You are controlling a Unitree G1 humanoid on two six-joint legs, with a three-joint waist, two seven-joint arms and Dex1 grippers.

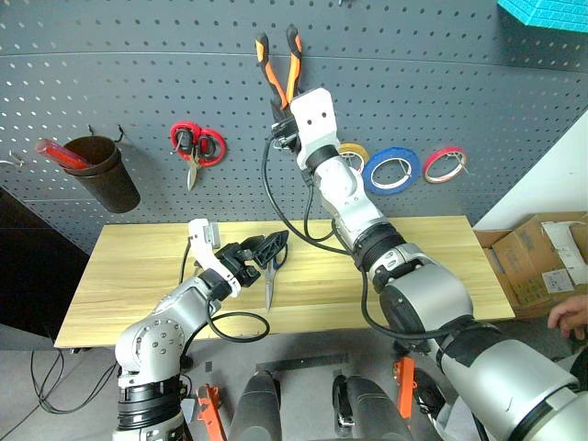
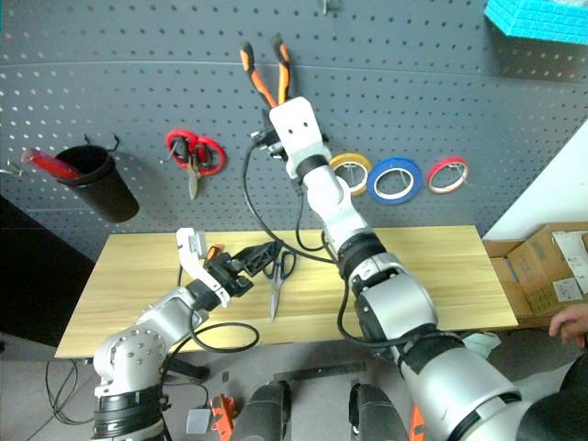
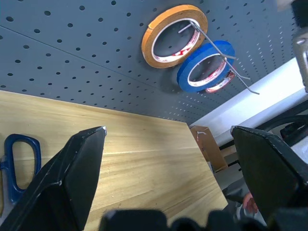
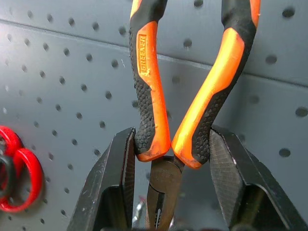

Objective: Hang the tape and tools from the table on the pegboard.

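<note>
Against the dark grey perforated pegboard (image 1: 110, 83): right tool (image 4: 171, 159) clenched on the orange-and-black-handled pliers (image 1: 279, 69), handles up.
Left tool (image 1: 262, 250) released, fingers spread wide, low over the light wooden surface (image 1: 138, 266), just beside the dark-handled steel-bladed scissors (image 2: 275, 280) lying there. Blue ring of tape (image 1: 391, 170) hangs on a pegboard hook between a yellow roll (image 2: 350, 172) and a red roll (image 1: 444, 165).
</note>
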